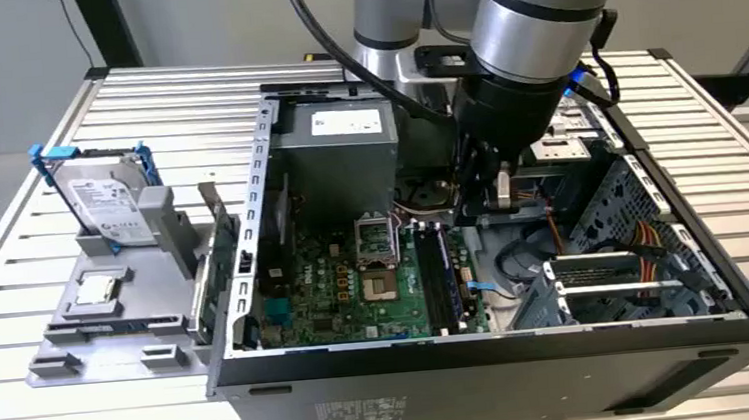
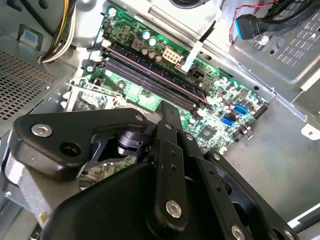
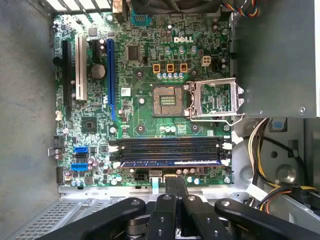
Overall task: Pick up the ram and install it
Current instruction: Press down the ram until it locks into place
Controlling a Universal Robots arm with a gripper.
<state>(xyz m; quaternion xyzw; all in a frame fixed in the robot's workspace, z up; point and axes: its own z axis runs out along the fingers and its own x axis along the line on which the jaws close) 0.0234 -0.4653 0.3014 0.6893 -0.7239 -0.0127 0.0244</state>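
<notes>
In the first wrist view the ram [image 3: 170, 162] shows as a thin blue-edged stick seated in the memory slot nearest my gripper, beside three black slots [image 3: 170, 148]. My gripper [image 3: 175, 183] hangs just off the motherboard's edge, close to that slot, its two black fingers pressed together with nothing between them. In the second wrist view the gripper [image 2: 167, 114] points at the green motherboard [image 2: 215, 100] below the long memory slots [image 2: 150, 80]. In the exterior view the gripper [image 1: 500, 200] is inside the open computer case [image 1: 493, 346], above the board's right side.
An open processor socket [image 3: 215, 97] and the power supply box [image 1: 338, 163] lie beside the slots. Cable bundles [image 3: 265, 150] and a drive cage [image 1: 621, 281] crowd the case. A grey fixture [image 1: 103, 332] at the exterior view's left holds a hard drive [image 1: 109, 201] and a silver processor chip [image 1: 224, 247].
</notes>
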